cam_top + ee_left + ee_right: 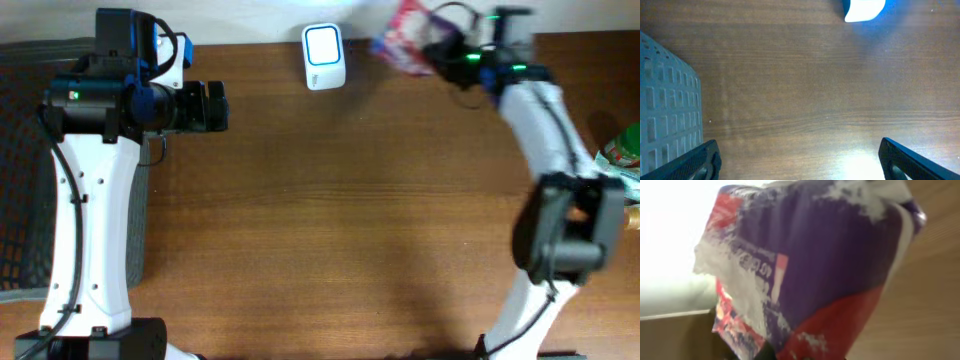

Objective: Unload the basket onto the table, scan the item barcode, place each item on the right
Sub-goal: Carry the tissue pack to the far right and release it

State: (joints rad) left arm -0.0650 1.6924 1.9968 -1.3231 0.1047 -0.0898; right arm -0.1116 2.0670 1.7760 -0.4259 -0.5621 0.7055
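Observation:
The item is a crinkled purple and red snack packet (405,40) held up at the table's far edge, just right of the white barcode scanner (324,55) with its blue-lit face. My right gripper (440,50) is shut on the packet. The packet (830,265) fills the right wrist view, white print showing on its purple side, and it hides my fingers. At the far left my left gripper (215,105) stands open and holds nothing. In the left wrist view its dark fingertips (695,162) frame bare wood, and the scanner (865,9) sits at the top edge.
A grey mesh basket (20,200) lies at the table's left edge, also seen as a basket (667,110) in the left wrist view. A green packet (625,150) sits at the right edge beside my right forearm. Brown wood table (340,220) spans the middle.

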